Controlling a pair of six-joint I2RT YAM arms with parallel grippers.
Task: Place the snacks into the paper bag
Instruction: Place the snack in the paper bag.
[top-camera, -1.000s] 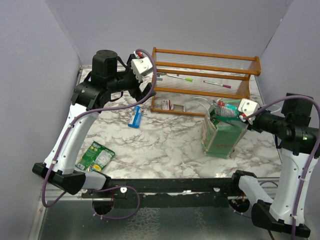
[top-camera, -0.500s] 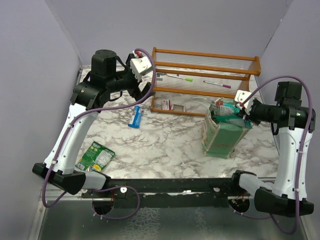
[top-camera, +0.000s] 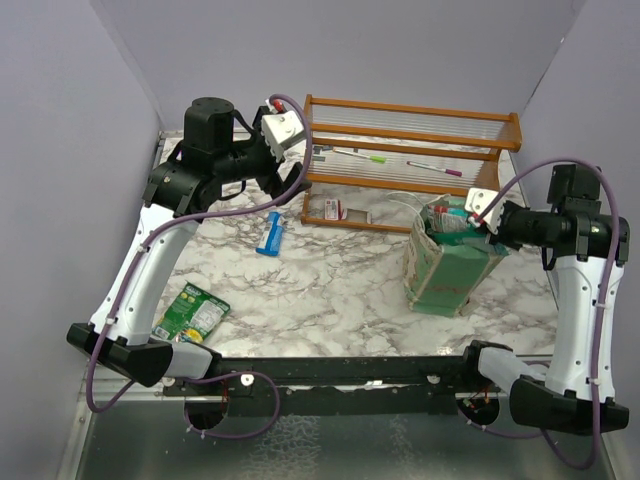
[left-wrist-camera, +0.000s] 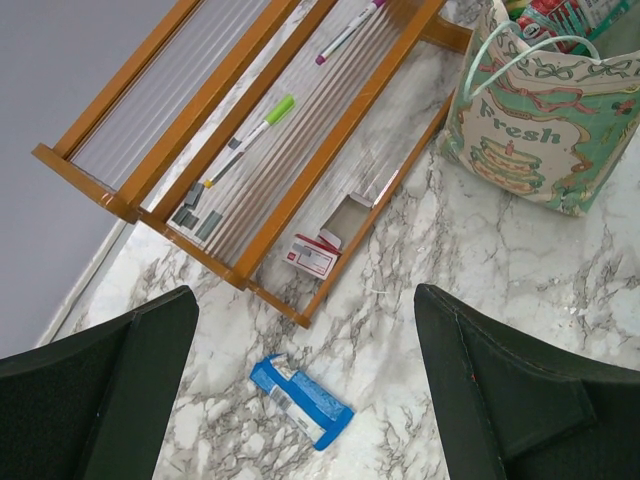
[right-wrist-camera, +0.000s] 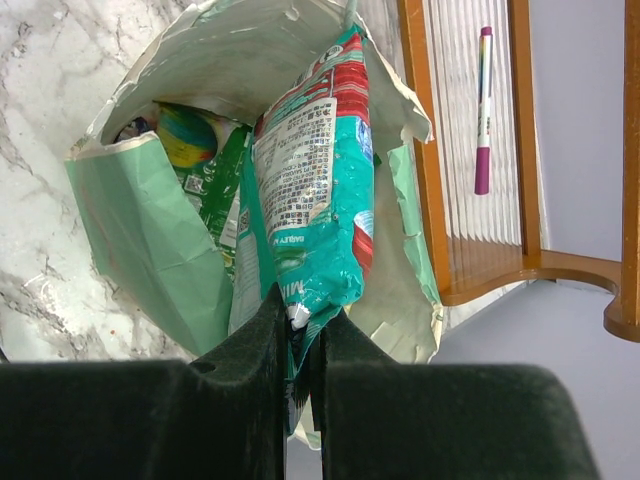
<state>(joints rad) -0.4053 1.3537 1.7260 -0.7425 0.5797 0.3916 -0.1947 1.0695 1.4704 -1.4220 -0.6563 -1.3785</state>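
While the right jaws pinch one end of a teal snack packet (right-wrist-camera: 310, 180), that packet sits in the open mouth of the pale-green paper bag (top-camera: 447, 275), partly inside it. Other packets, green ones (right-wrist-camera: 222, 200) among them, are already in the bag, which stands on the right of the marble surface (top-camera: 330, 290), just in front of the wooden slatted rack (top-camera: 410, 108). The left jaws are spread wide and empty, hovering over the far left of the surface, above a slim blue bar wrapper (left-wrist-camera: 300, 400) that lies flat near the rack's front rail. A green-and-yellow packet (top-camera: 192, 312) lies at the near left, well apart from the bag. A small red-and-white packet (left-wrist-camera: 312, 255) sits in the rack's lowest compartment. A green marker (left-wrist-camera: 262, 120) and a purple marker (right-wrist-camera: 483, 110) lie on the slats above.
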